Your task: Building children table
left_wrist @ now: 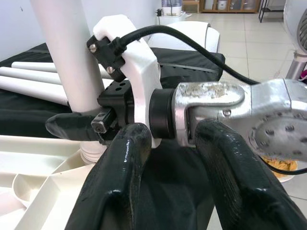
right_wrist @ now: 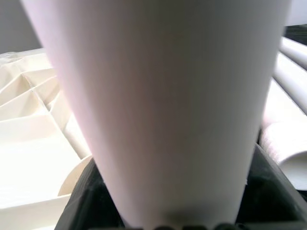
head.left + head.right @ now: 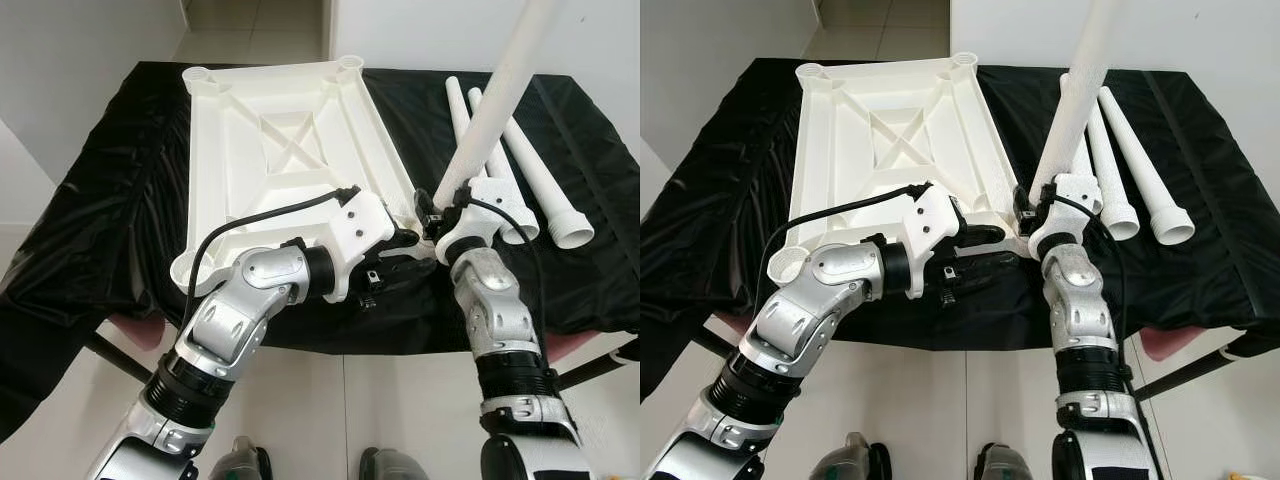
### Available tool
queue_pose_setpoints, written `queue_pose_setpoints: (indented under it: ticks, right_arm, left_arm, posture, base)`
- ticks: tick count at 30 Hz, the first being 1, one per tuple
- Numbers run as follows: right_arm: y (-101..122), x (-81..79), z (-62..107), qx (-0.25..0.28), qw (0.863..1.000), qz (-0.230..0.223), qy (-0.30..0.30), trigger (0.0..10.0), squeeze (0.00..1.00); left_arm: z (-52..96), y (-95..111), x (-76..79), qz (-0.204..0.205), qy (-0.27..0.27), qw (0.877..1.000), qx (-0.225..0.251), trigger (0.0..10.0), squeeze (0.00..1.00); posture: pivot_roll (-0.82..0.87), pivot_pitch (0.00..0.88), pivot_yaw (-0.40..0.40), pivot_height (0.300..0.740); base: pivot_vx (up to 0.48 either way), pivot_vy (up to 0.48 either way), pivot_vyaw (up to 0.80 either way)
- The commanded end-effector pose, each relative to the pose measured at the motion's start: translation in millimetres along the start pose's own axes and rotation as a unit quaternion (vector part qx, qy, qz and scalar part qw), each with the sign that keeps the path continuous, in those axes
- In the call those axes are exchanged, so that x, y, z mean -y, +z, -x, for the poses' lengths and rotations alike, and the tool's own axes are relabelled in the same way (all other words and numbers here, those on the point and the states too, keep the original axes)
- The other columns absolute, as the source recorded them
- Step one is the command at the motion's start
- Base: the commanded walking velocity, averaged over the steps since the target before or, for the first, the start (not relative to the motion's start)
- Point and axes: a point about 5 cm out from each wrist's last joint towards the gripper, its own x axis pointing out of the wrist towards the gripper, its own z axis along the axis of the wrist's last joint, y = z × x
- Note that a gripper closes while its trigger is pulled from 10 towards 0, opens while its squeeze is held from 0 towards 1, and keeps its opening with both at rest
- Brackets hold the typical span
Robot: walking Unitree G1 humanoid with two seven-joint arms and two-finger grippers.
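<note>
Left wrist view: table leg (image 1: 67,57) between right gripper's (image 1: 84,125) fingers

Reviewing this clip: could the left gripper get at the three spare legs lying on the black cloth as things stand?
Probably not directly. The left gripper sits at the tabletop's near corner, and the right gripper, holding the upright leg, stands between it and the three spare legs.

You see a black cloth (image 3: 120,190) draped over the work surface (crumpled at its left edge), pale floor tiles (image 3: 330,400) below.
</note>
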Motion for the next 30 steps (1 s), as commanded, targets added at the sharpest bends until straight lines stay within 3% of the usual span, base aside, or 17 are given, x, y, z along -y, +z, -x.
queue_pose_setpoints:
  ticks: [1,3,8,19,20,30]
  right_arm:
    - [-6.6,2.4,4.0,-0.014,1.000,0.001,-0.028,10.0,0.00]
    - [-10.6,-1.5,10.7,-0.026,0.996,0.000,-0.088,10.0,0.00]
    - [-10.2,-4.3,14.8,-0.031,0.988,-0.006,-0.151,10.0,0.00]
    - [-5.9,1.3,10.9,-0.019,0.991,0.000,-0.132,10.0,0.00]
    - [-3.9,0.3,11.0,-0.013,0.992,-0.006,-0.126,10.0,1.00]
    - [1.5,-11.9,12.8,0.005,0.997,-0.035,-0.071,10.0,1.00]
  left_arm:
    - [0.0,-0.2,-1.7,-0.004,0.013,1.000,-0.003,10.0,0.00]
    - [0.2,-0.3,-1.2,-0.004,0.010,1.000,-0.003,10.0,0.00]
    - [-0.2,-0.2,-0.6,-0.004,0.008,1.000,-0.003,10.0,0.00]
    - [0.1,0.0,-0.2,-0.003,0.009,1.000,-0.003,10.0,0.00]
    - [0.3,0.2,-0.6,-0.004,0.009,1.000,-0.003,10.0,0.00]
    - [0.6,0.8,-1.1,-0.004,0.010,1.000,-0.003,10.0,0.00]
  posture:
    - [-0.06,0.063,0.052,0.740]
    - [-0.06,0.062,0.053,0.740]
    - [-0.06,0.058,0.053,0.740]
    - [-0.06,0.065,0.053,0.740]
    - [-0.06,0.066,0.055,0.740]
    - [-0.06,0.067,0.059,0.740]
  base:
    - [0.000,0.000,0.00]
    - [0.000,0.000,0.00]
    - [0.000,0.000,0.00]
    - [0.000,0.000,0.00]
    - [0.000,0.000,0.00]
    - [0.000,0.000,0.00]
